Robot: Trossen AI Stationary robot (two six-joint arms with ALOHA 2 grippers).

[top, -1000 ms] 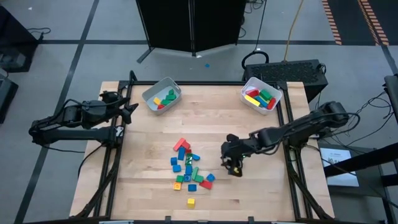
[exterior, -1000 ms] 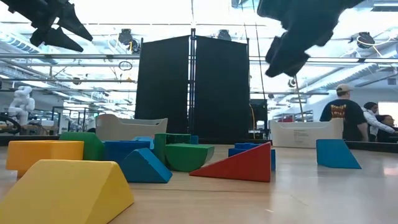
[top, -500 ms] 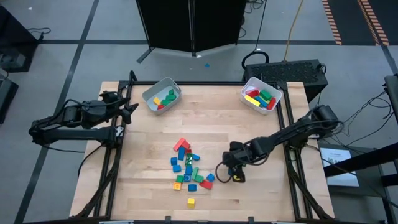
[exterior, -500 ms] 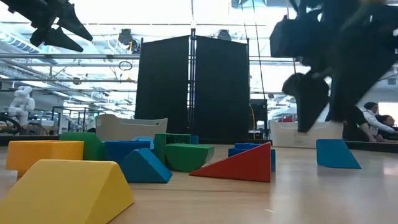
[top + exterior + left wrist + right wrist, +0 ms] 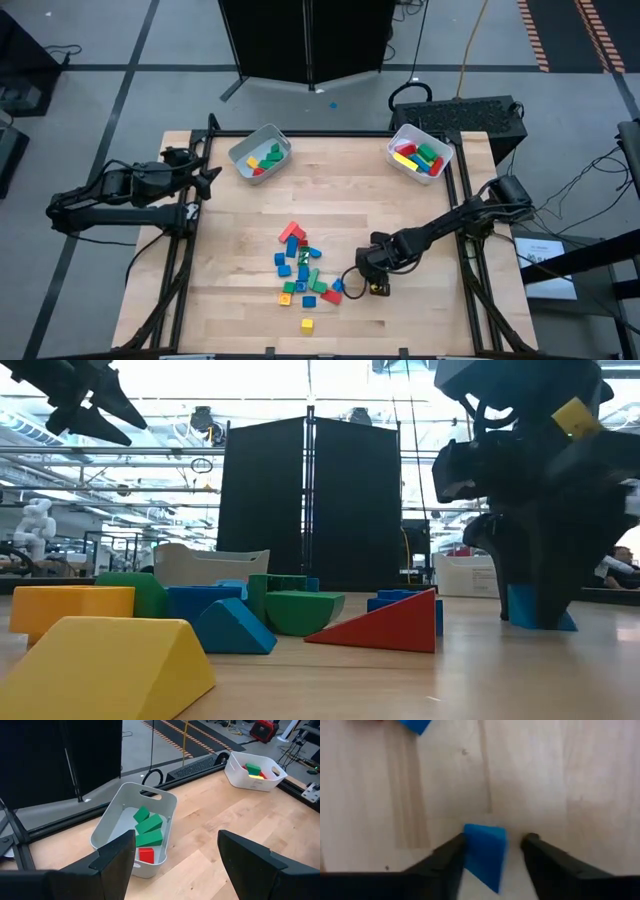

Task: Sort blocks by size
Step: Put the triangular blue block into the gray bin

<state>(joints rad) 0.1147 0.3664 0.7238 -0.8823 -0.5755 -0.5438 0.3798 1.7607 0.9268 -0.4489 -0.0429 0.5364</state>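
Note:
Several blocks (image 5: 303, 270) in red, blue, green and yellow lie in a loose pile at the table's middle. One blue wedge (image 5: 485, 852) rests flat on the wood at the pile's right edge. My right gripper (image 5: 492, 845) points steeply down over it, open, with one finger on either side of the wedge. In the low view the gripper (image 5: 535, 610) hides most of the wedge (image 5: 566, 622). My left gripper (image 5: 210, 178) waits open at the table's left edge, high above the wood. My right gripper straddles the blue wedge from above. One finger (image 5: 451, 851) stands right at the wedge's side (image 5: 468, 845); whether it touches, I cannot tell. The other finger (image 5: 537, 851) is clearly apart from it. The wedge sits on the table.
A white bin (image 5: 260, 152) with green, yellow and red blocks stands at the far left. A second white bin (image 5: 420, 150) with blocks stands at the far right. A lone yellow cube (image 5: 307, 325) lies near the front edge. Bare wood lies to the pile's right.
My right gripper has come down and moved toward the table's near edge. It has tipped to point more steeply downward, and its fingers now stand around the blue wedge. The blocks have kept their places.

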